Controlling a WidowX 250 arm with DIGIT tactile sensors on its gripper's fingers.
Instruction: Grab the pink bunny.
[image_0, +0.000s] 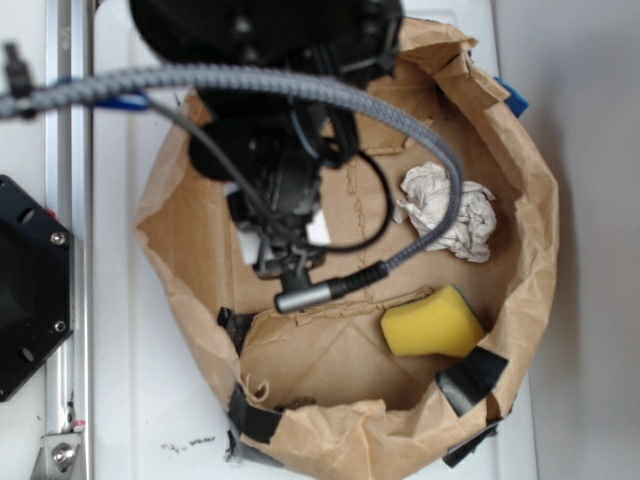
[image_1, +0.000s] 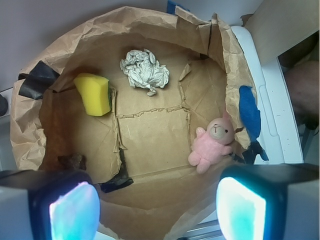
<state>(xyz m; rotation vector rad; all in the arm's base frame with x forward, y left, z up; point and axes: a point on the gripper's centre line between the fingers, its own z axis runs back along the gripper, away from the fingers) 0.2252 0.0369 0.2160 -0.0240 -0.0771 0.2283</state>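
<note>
The pink bunny (image_1: 212, 144) lies on the floor of a brown paper bag (image_1: 150, 130), against its right wall in the wrist view, cream face turned up. In the exterior view the bunny is hidden behind the arm. My gripper (image_1: 157, 210) hangs above the bag's near rim, open, its two glowing pads (image_1: 72, 212) wide apart with nothing between them. The bunny sits ahead of the right finger, apart from it. In the exterior view my gripper (image_0: 290, 275) is over the bag's left side.
A crumpled white paper ball (image_1: 144, 70) and a yellow sponge wedge (image_1: 94, 93) lie farther in the bag. Black tape (image_1: 36, 80) and blue tape (image_1: 250, 112) patch the bag's crumpled walls. A metal rail (image_0: 68, 230) runs along the left.
</note>
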